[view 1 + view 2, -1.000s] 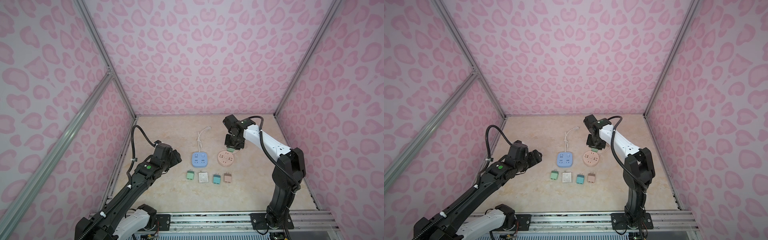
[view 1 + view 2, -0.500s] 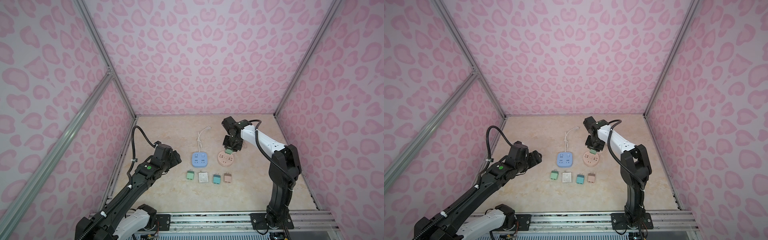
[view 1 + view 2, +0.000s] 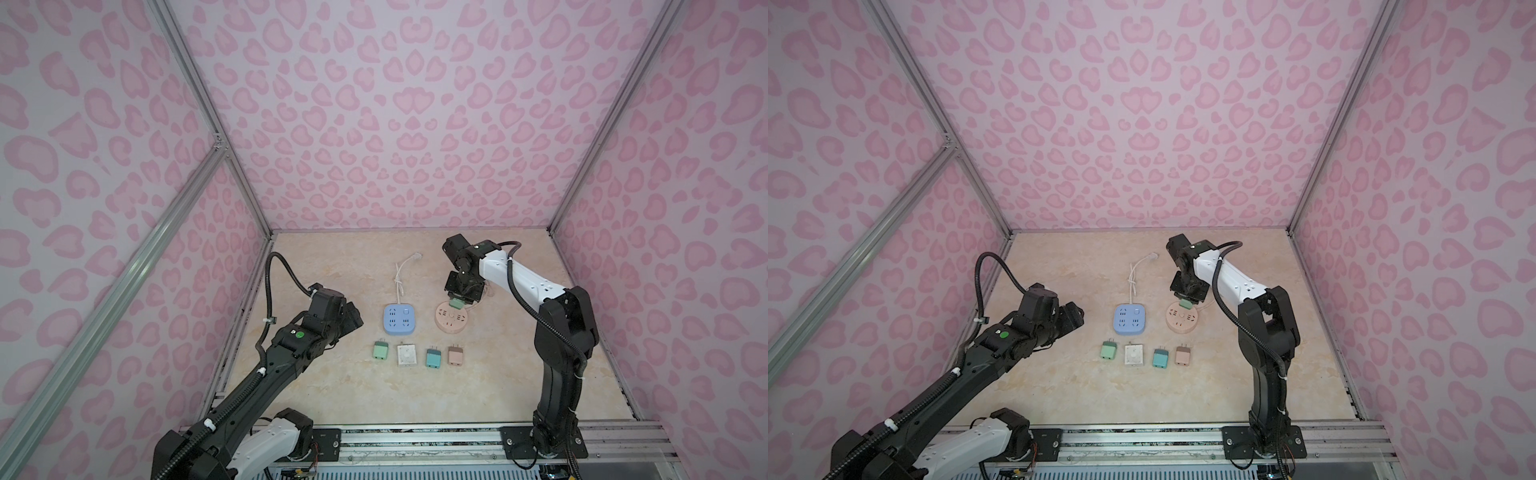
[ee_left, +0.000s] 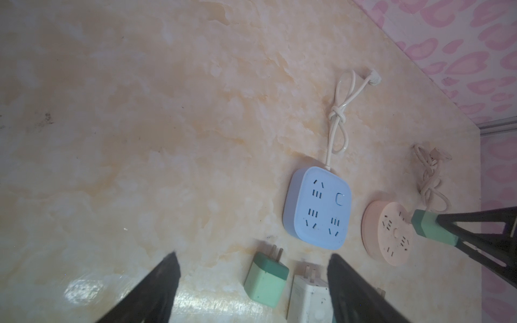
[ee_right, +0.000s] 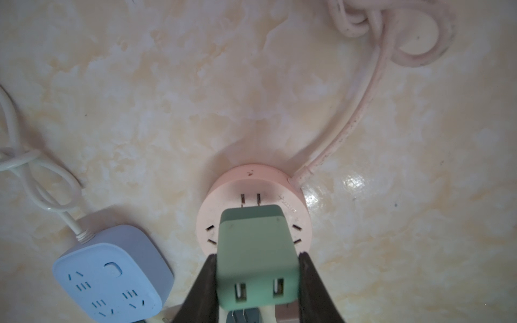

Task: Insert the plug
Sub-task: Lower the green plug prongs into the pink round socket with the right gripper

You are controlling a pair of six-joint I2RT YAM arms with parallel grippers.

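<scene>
Holding plug prongs-first, ur R gripper clamps its sides to line prongs w/ pink socket, mid table; not seated yet, I'd say. L gripper hangs wide open, empty, nr left edge, out of the way.

We log left arm mostly black, green dot near wrist, white base link, ribbed black cable with white ties. Right arm: white forearm, black elbow and lower link, same ribbed cable.
</scene>
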